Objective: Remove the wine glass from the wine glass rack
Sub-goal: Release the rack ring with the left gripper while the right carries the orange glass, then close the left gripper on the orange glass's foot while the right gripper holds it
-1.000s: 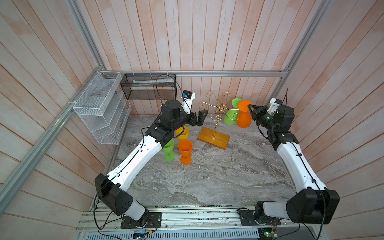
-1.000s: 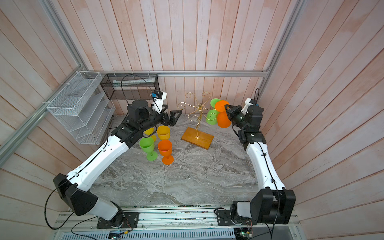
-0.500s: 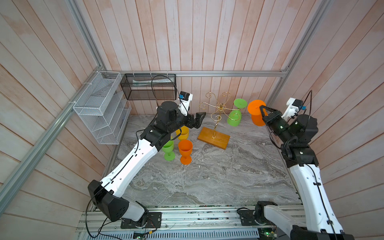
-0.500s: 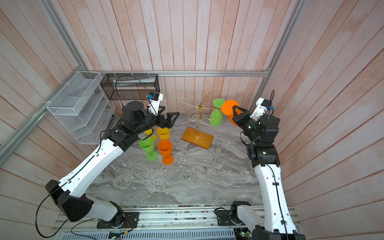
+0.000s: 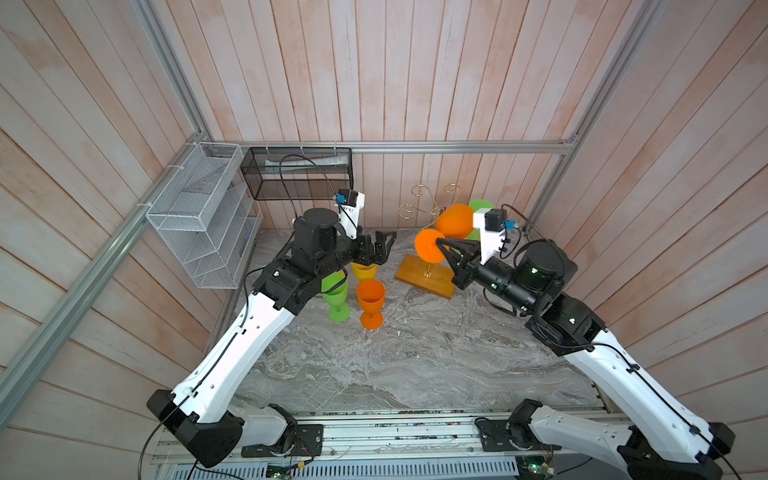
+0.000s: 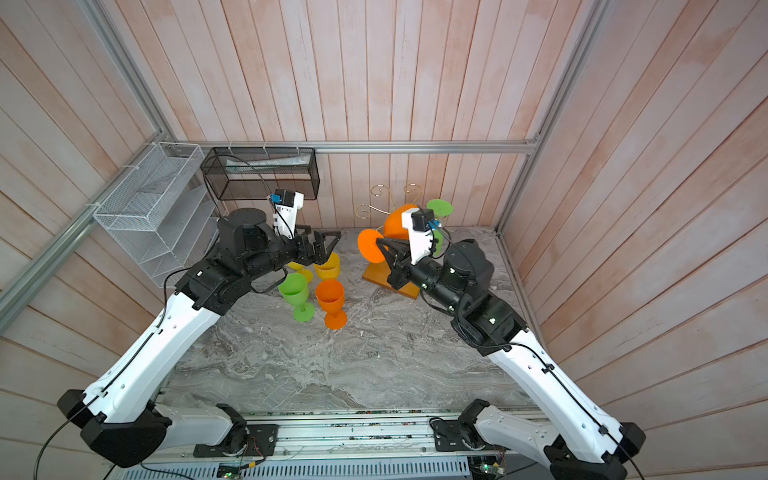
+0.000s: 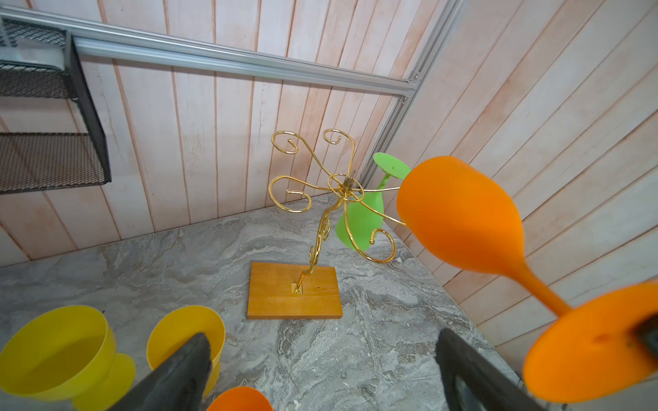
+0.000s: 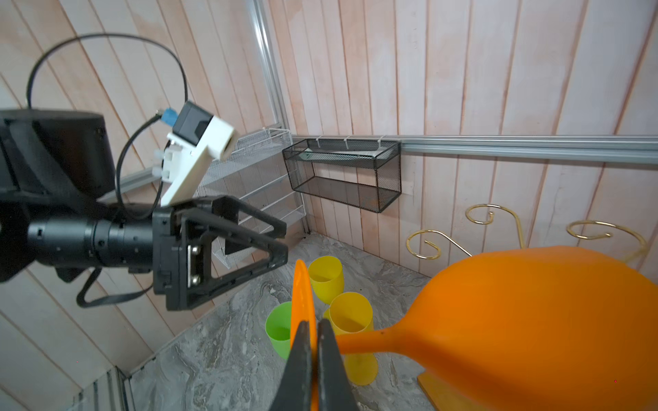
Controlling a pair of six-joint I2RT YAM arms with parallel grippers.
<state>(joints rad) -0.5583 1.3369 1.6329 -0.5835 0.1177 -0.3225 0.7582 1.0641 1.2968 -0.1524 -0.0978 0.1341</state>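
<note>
Right wrist view: right gripper (image 8: 315, 325) is clenching the thin round foot of the orange wine glass (image 8: 534, 313), jaws pressing on both faces. Glass is lying sideways in the air, matte orange, egg-shaped bowl, slim stem. Bowl is sitting just beside an arm tip of the wine glass rack (image 7: 292, 297), contact unclear. Rack is showing curled gold wire arms, a wavy stem and an orange-brown wooden base. One green glass (image 7: 359, 220) is hanging upside down on it. Opposite, left gripper (image 5: 386, 245) is hovering released, jaws wide, holding nothing, above yellow cups (image 7: 185, 338)
</note>
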